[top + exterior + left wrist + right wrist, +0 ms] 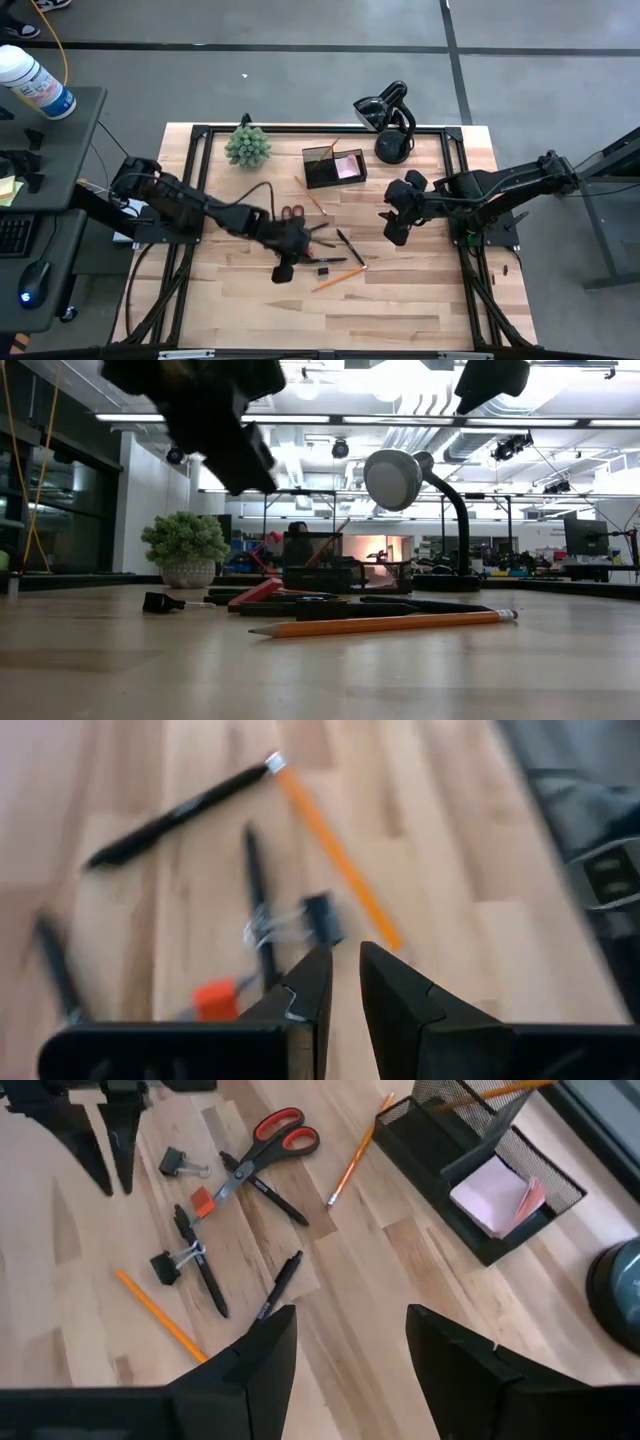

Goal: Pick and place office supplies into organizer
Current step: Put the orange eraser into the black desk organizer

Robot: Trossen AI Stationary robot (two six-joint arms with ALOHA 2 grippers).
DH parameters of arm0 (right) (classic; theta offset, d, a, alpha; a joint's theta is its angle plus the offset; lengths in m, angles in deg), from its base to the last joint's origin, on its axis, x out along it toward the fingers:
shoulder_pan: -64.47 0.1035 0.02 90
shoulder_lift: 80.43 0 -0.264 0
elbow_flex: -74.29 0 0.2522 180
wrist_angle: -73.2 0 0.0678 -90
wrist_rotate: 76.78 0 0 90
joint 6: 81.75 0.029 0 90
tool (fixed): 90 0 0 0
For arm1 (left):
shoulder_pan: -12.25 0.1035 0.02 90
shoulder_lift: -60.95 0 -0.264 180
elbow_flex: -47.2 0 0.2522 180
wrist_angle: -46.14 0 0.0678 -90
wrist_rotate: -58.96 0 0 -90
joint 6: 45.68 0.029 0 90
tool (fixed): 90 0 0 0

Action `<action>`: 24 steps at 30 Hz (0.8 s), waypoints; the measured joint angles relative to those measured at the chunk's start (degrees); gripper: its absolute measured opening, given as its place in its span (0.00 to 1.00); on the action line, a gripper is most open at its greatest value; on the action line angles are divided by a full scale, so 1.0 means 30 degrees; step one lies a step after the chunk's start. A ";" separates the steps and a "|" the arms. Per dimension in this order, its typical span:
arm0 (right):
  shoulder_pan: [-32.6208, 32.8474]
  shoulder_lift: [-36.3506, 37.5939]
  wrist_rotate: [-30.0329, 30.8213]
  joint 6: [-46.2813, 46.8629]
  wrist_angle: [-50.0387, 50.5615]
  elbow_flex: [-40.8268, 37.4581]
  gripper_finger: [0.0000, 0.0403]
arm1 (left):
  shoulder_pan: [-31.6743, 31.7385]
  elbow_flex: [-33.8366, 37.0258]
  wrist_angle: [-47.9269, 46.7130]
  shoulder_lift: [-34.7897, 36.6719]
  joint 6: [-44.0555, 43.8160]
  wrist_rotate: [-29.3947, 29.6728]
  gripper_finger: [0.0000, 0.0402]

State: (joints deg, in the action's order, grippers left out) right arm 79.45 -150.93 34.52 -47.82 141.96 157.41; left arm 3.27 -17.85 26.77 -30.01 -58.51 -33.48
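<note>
The office supplies lie loose on the wood at mid-table: red-handled scissors (pixel 265 1142), black pens (pixel 200 1270), an orange pencil (pixel 160 1315), a second pencil (pixel 355 1155) and binder clips (pixel 170 1265). The black organizer (pixel 335 165) stands at the far middle with a pink pad (pixel 495 1195) and a pencil inside. My left gripper (pixel 345 980) hangs over the near side of the pile, its fingers a narrow gap apart with nothing between them; a binder clip (pixel 310 920) lies just ahead. My right gripper (pixel 350 1350) waits open, raised right of the pile.
A spiky green plant (pixel 247 146) stands at the far left of the table. A black curved-neck lamp (pixel 390 120) stands at the far right of the organizer. Bare wood stretches along the near edge (pixel 330 325).
</note>
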 joint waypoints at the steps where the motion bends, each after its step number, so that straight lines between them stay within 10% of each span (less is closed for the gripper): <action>1: 0.0000 0.0000 0.0000 -0.0302 0.0000 0.0000 0.46 | -0.0366 0.0000 -0.0377 0.0000 -0.0537 0.1061 0.11; 9: 0.0000 -0.0007 0.0023 -0.2253 -0.0147 0.0003 0.46 | -0.1700 0.0015 -0.2203 0.0000 -0.3167 0.6928 0.11; 24: 0.0000 -0.0017 0.0141 -0.2290 -0.1292 0.0000 0.46 | -0.1515 0.0030 -0.1400 -0.1452 -0.2816 0.5510 0.11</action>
State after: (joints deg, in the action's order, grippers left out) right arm 79.45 -150.98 34.94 -54.69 138.08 157.41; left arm -1.27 -17.76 22.57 -34.37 -66.96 -16.95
